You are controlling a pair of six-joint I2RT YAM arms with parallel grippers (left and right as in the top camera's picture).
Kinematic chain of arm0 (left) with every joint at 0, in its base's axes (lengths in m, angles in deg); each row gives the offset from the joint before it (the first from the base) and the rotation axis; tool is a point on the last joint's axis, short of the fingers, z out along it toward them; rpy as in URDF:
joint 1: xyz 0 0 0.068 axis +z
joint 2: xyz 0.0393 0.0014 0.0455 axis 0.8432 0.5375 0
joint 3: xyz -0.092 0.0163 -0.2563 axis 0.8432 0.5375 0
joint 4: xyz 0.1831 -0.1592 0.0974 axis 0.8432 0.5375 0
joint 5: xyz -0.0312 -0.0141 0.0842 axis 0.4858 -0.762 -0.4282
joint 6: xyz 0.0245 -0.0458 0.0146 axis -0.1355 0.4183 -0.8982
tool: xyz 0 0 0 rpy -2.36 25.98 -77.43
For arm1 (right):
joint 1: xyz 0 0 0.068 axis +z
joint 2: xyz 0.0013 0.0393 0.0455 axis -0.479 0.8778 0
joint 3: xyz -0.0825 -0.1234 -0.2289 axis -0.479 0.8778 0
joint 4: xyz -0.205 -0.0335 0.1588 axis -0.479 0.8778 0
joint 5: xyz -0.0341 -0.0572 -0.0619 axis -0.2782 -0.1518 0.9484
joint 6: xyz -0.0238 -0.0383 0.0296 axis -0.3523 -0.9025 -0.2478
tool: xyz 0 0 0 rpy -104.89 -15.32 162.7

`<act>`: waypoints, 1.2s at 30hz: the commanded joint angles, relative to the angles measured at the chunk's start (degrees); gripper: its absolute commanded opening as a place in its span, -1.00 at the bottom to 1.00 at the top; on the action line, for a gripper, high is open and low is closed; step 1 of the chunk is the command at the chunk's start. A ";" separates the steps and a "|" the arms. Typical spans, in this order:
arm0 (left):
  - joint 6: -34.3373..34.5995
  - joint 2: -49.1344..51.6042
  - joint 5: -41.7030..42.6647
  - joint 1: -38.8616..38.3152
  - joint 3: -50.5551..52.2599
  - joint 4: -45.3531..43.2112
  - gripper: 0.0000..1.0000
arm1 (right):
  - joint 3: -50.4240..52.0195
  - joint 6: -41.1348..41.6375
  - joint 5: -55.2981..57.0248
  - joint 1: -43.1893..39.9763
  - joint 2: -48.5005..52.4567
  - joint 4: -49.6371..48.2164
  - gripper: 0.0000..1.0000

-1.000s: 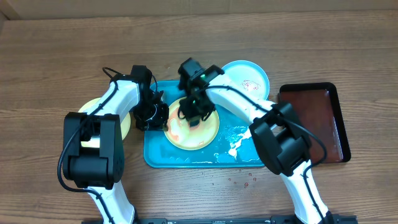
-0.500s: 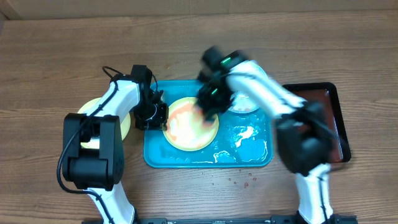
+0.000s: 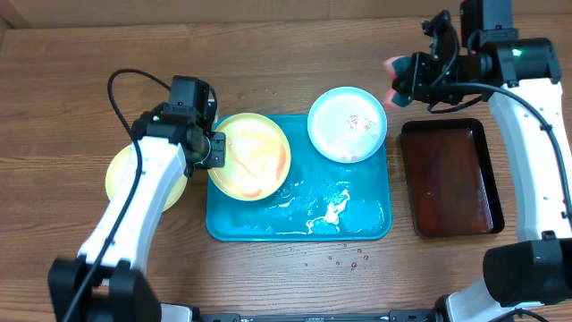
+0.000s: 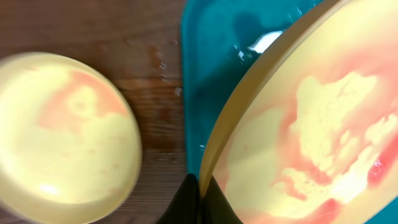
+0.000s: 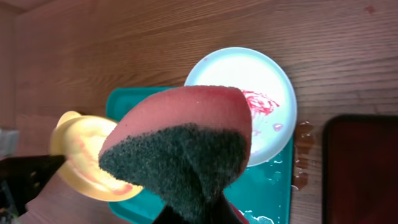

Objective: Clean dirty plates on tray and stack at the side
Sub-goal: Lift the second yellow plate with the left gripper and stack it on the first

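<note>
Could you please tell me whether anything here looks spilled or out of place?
Yes: foamy water pools on the tray, red drops dot the table near it, and the blue plate overhangs its far edge.

The sponge [image 5: 186, 130], pink-red with its dark green scouring face towards the camera, fills the middle and hides most of the tray [image 5: 124, 102]. The right gripper [image 5: 193, 214] pinches it from below. The blue plate [image 5: 264, 93] overlaps the tray's upper right corner and reaches onto the table [image 5: 186, 37], with a red smear [image 5: 258, 102] on its white centre. The yellow plate [image 5: 84, 155], streaked orange-pink, overhangs the tray's left edge, and the left gripper [image 5: 25, 177] shows dark at its outer rim. Right of the tray, water wets the wood, and beyond that sits a brown tray [image 5: 360, 168]
</note>
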 commanded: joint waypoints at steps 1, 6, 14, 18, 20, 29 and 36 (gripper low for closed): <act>0.46 -5.14 -15.54 -3.69 -0.22 0.39 -0.92 | -0.61 -0.72 -0.48 -0.44 -0.37 -0.09 -0.93; 2.25 -7.98 -32.72 -11.15 -0.22 0.42 -0.92 | -0.61 -0.70 -0.46 -0.44 -0.37 -0.24 -0.93; 7.26 -7.89 -53.79 -23.15 -0.20 0.87 -0.91 | -0.61 -0.72 -0.46 -0.44 -0.37 0.00 -0.93; 9.94 -7.89 -62.49 -27.69 -0.20 1.03 -0.92 | -0.61 -0.70 0.13 -0.44 -0.37 0.44 -0.93; 10.01 -7.89 -66.05 -29.38 -0.20 0.98 -0.92 | -0.61 -0.70 0.44 -0.44 -0.37 0.66 -0.92; 11.37 -7.89 -84.41 -38.32 -0.20 0.55 -0.92 | -0.61 -0.66 0.98 -0.44 -0.37 0.96 -0.93; 14.16 -7.89 -76.83 -39.39 -0.20 0.85 -0.92 | -0.61 -0.68 1.01 -0.44 -0.37 1.07 -0.93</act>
